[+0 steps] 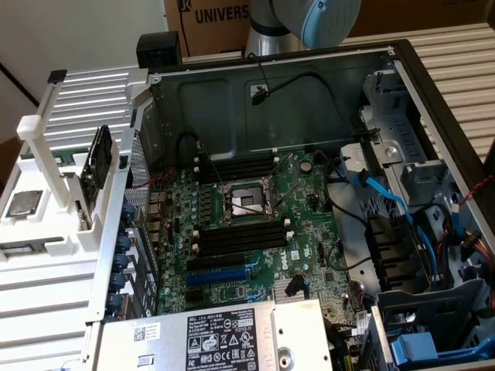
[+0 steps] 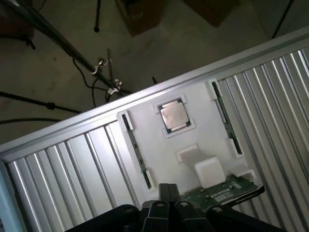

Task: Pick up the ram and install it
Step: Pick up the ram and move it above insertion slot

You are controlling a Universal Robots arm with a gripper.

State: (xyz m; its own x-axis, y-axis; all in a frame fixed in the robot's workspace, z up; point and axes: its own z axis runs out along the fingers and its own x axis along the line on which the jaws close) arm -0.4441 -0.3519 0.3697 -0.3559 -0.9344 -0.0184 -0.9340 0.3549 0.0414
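Note:
The ram [image 1: 97, 158] is a green stick with black chips and a pale label, propped on edge in a white holder [image 1: 58, 232] at the exterior view's left, beside the open computer case. In the wrist view the ram [image 2: 224, 193] stands in the holder's two long side grooves, well below my gripper. My gripper's fingers are shut together with nothing between them. The motherboard [image 1: 255, 232] lies flat in the case, with long black memory slots [image 1: 240, 236] on both sides of the processor socket [image 1: 247, 202].
A square silver processor chip [image 2: 171, 116] sits in the white holder [image 2: 154, 159] between two narrow grooves. The arm's grey and blue joint [image 1: 309, 19] hangs above the case's back wall. Blue cables and drive bays [image 1: 410, 232] crowd the exterior view's right. A power supply [image 1: 224, 340] covers the near edge.

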